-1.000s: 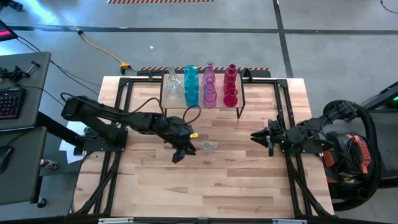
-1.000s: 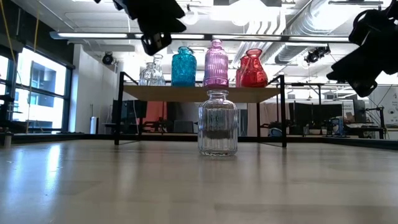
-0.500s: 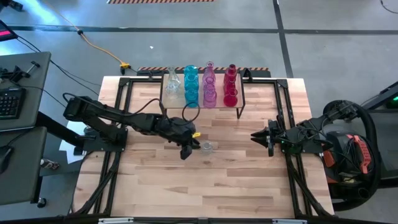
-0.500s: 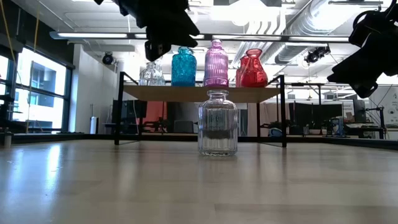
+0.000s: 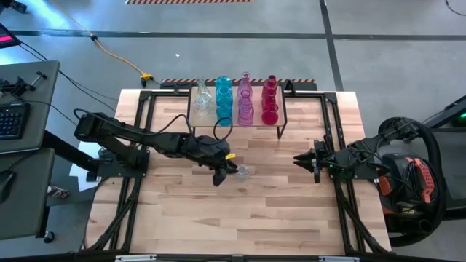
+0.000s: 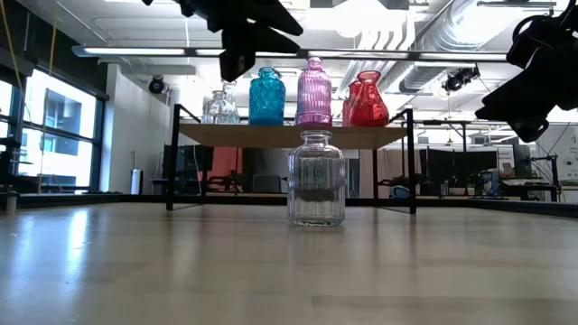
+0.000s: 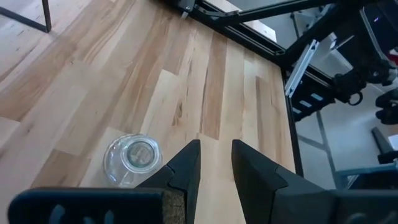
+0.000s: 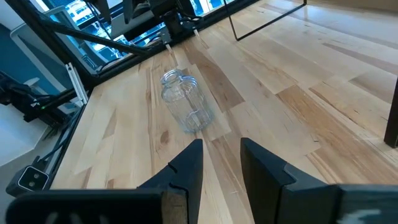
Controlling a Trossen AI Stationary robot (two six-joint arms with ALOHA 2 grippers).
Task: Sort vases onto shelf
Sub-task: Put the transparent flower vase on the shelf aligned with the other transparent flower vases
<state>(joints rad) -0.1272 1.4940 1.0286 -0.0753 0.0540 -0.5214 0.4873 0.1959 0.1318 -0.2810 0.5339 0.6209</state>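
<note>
1. Clear vase (image 5: 243, 172): you find it upright on the table (image 5: 277, 218), in front of the shelf (image 5: 234, 116), apart from both grippers.
2. Shelf stock: you count clear, teal (image 5: 223, 98), pink-purple (image 5: 245, 98) and red (image 5: 270, 98) vases in rows on top.
3. Left gripper (image 5: 222, 173): you see it just beside the clear vase, fingers a narrow gap apart, holding nothing.
4. Right gripper (image 5: 300, 159): you see it near the table's right side, fingers slightly apart, empty.
</note>
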